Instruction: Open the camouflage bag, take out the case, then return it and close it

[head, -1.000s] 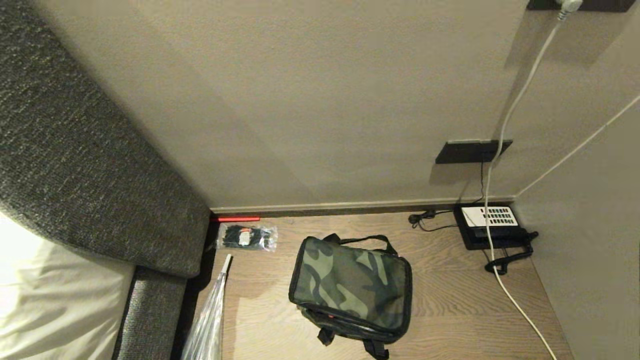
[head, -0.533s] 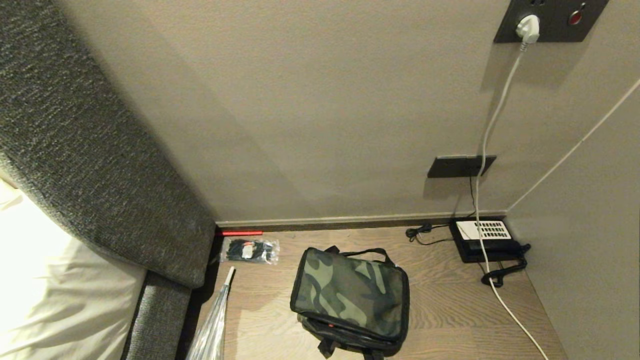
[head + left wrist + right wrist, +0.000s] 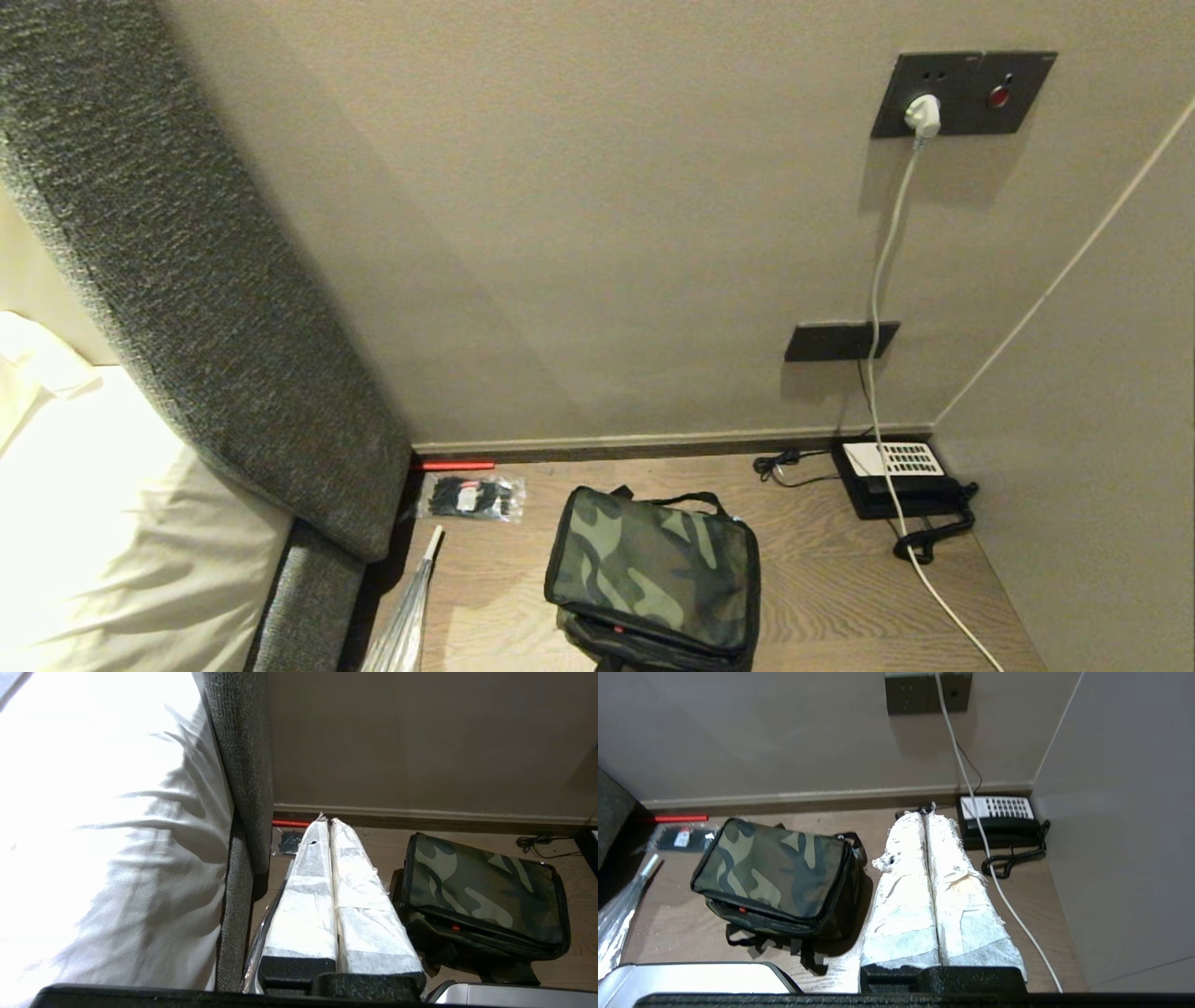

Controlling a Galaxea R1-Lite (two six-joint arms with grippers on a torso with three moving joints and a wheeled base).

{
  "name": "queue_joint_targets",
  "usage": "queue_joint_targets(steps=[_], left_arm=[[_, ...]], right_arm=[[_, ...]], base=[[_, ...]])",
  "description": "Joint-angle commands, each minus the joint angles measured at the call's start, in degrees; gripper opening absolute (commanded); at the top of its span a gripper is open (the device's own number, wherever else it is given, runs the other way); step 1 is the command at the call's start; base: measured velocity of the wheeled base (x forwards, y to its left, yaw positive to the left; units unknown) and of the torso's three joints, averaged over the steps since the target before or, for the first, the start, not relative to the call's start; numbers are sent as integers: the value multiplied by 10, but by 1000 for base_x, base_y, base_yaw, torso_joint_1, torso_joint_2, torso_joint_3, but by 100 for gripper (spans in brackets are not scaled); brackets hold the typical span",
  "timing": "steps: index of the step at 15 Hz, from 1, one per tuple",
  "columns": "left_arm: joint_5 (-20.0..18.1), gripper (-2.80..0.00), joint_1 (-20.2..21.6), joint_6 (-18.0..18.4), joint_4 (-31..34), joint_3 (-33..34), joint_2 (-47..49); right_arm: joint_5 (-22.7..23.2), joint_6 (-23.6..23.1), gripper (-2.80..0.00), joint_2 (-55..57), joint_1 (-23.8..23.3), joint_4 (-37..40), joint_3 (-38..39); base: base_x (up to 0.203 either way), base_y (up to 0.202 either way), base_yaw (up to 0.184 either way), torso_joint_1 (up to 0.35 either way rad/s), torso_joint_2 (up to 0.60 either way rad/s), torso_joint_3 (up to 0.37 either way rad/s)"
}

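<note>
Camouflage bag (image 3: pixel 652 569) sits zipped on the wooden floor (image 3: pixel 822 569), between both grippers. Left gripper (image 3: pixel 325 822) and right gripper (image 3: pixel 927 811) hang above it, fingers together, holding nothing. Case not visible.

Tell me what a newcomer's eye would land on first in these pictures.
The camouflage bag stands out first, sitting closed on the wooden floor near the wall. To its right a black telephone lies in the corner, a white cable running up to a wall socket. Both wrist views are filled by white-wrapped fingers, the left claw and right claw shut.
</note>
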State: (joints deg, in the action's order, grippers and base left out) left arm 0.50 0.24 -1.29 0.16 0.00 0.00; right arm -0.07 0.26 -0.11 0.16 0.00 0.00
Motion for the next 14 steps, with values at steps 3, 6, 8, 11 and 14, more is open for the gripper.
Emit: queue_joint_targets(steps=[3,6,8,11,14], left_arm=[[0,-280,0,-1,0,2,0],[0,-280,0,-1,0,2,0],[0,-280,0,-1,0,2,0],[0,-280,0,1,0,2,0],[0,-280,0,2,0,2,0]], right_arm=[[-1,1,-280,-1,0,0,0],[-1,1,-280,-1,0,0,0],[-1,2,-280,-1,0,0,0],[-1,1,-280,-1,0,0,0],[-1,1,-280,-1,0,0,0]], base=[[0,0,0,0,0,207],[0,0,0,4,1,199],[0,0,0,5,0,207],[0,0,0,4,6,202],[0,0,0,2,2,132]])
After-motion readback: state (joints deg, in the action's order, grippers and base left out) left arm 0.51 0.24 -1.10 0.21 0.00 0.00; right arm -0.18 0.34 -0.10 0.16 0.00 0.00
